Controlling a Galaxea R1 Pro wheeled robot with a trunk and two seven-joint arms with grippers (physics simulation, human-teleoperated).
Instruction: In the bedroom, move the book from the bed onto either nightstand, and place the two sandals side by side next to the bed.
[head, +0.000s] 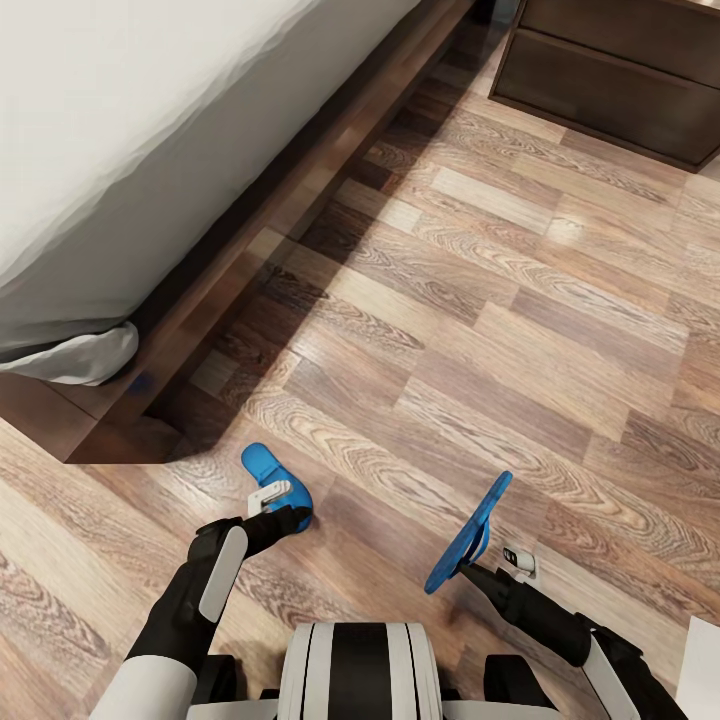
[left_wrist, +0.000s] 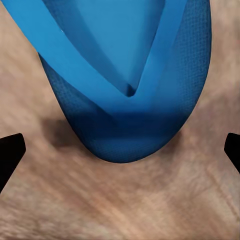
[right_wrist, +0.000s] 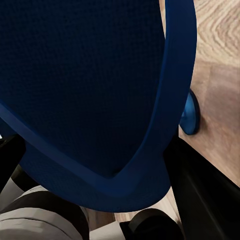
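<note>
One blue sandal (head: 268, 468) lies flat on the floor (head: 480, 330) by the bed (head: 150, 150) corner, just ahead of the left hand (head: 290, 515), whose fingers spread wide. The right hand (head: 470, 570) grips the other sandal (head: 470, 532), tilted up on edge.

Light brown wood-plank floor (head: 480, 330) runs across the scene, its boards laid in staggered lengths with strong grain and mixed pale and darker tones; a soft glossy sheen sits on some planks; a dark shadow (head: 300, 250) falls along one side; a small white corner (head: 700, 670) shows at the edge, unidentifiable.
</note>
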